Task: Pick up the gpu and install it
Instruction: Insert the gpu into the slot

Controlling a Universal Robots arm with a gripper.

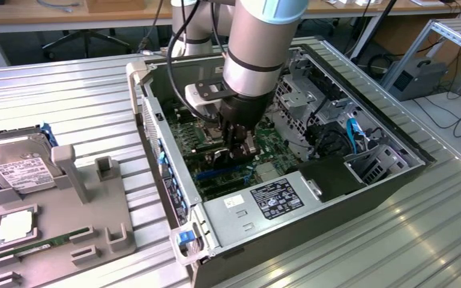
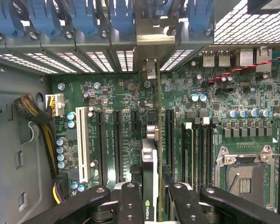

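My gripper (image 1: 237,144) reaches down into the open computer case (image 1: 391,129) and is shut on the gpu (image 1: 245,151). In the wrist view the gpu (image 2: 149,161) shows edge-on as a thin upright card with a green logo, clamped between my two black fingers (image 2: 130,203). The gripper (image 2: 151,203) holds it above the green motherboard (image 2: 116,93), in line with the long black expansion slots (image 2: 169,135). Its silver bracket (image 2: 149,44) stands at the case's rear slot openings, among the blue clips. I cannot tell whether the card's edge sits in a slot.
A grey holder tray (image 1: 78,222) on the exterior view's left carries a silver hard drive (image 1: 14,168), a processor (image 1: 14,227) and a green memory stick (image 1: 30,246). The power supply (image 1: 275,198) sits at the case's near end. The cable bundle (image 2: 39,121) lies beside the slots.
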